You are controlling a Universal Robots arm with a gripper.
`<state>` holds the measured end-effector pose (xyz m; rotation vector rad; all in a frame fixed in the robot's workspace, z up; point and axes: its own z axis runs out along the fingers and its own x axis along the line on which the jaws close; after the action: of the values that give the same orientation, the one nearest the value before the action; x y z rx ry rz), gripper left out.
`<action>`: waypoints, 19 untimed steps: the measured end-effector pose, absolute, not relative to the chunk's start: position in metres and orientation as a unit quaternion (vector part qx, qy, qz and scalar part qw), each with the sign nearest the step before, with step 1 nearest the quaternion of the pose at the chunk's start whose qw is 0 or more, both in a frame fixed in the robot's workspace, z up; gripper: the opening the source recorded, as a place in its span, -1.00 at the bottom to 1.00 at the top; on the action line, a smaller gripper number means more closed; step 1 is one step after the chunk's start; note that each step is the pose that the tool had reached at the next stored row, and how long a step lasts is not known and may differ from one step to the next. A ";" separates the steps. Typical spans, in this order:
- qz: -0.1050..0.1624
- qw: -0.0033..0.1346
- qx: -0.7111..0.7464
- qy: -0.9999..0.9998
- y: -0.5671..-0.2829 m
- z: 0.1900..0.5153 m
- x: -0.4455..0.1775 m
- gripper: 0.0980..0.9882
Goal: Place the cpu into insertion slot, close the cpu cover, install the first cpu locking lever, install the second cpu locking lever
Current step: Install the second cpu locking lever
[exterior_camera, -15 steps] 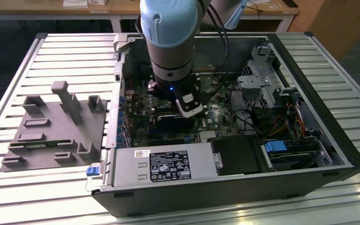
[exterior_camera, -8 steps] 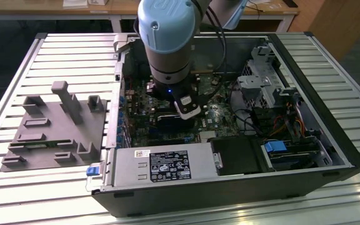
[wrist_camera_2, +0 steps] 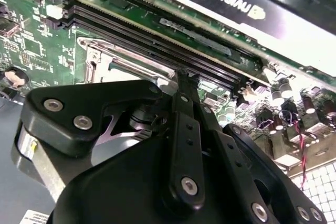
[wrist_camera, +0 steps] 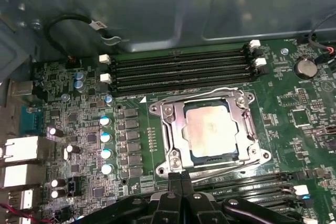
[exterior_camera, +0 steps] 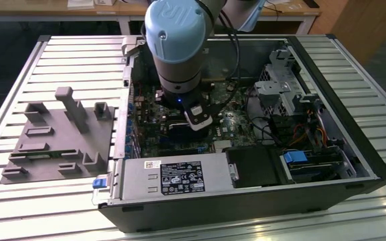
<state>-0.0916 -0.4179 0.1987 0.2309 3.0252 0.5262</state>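
Exterior view: computer case (exterior_camera: 327, 165) on slatted metal table (exterior_camera: 59, 55).

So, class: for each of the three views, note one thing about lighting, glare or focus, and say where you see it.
Exterior view: the case interior is dim, the arm shadowing the board. First wrist view: soft glare washes out the cpu top inside the cpu cover. Second wrist view: the gripper body looms close and soft, with bright glare on the card edge.

Silver-grey cpu (wrist_camera: 212, 131) — dark-silver cpu cover (wrist_camera: 176, 132), green circuit board (wrist_camera: 131, 140) — black end effector (wrist_camera: 181, 179).
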 end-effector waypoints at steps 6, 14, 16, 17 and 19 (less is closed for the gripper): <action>0.178 0.030 0.074 0.981 -0.421 0.195 -0.095 -0.99; 0.198 0.029 0.073 0.977 -0.421 0.188 -0.099 -0.99; 0.202 0.028 0.072 0.976 -0.421 0.186 -0.100 -0.99; 0.204 0.028 0.072 0.976 -0.421 0.185 -0.100 -0.99; 0.206 0.028 0.071 0.976 -0.421 0.184 -0.101 -0.99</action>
<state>-0.1010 -0.4207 0.1843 0.2200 3.0122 0.6350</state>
